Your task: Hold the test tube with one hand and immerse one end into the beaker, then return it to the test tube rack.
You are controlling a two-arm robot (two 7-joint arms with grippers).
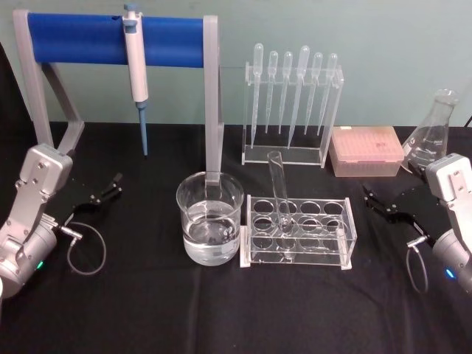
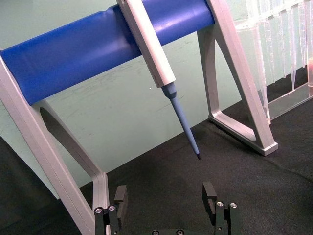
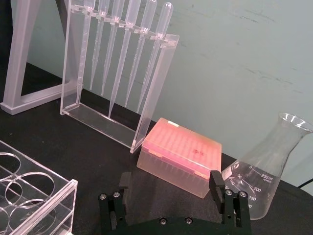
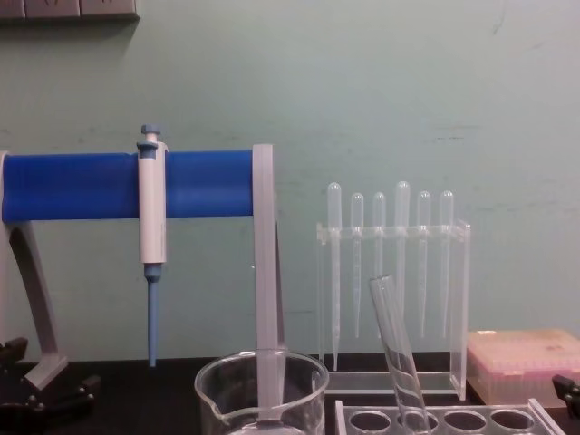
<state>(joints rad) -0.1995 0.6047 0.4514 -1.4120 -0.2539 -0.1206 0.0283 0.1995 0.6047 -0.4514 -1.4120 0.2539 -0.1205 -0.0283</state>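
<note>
One test tube (image 1: 280,193) leaning in its rack (image 1: 346,249), beaker (image 1: 209,221) just left, left gripper (image 1: 105,190) and right gripper (image 1: 373,200) released

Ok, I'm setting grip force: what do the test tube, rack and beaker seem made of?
Test tube: likely glass; thin, clear, glossy wall.
Beaker: likely glass; clear, shiny, with a moulded pour spout.
Rack: probably acrylic; clear flat plates with bright cut edges.
</note>
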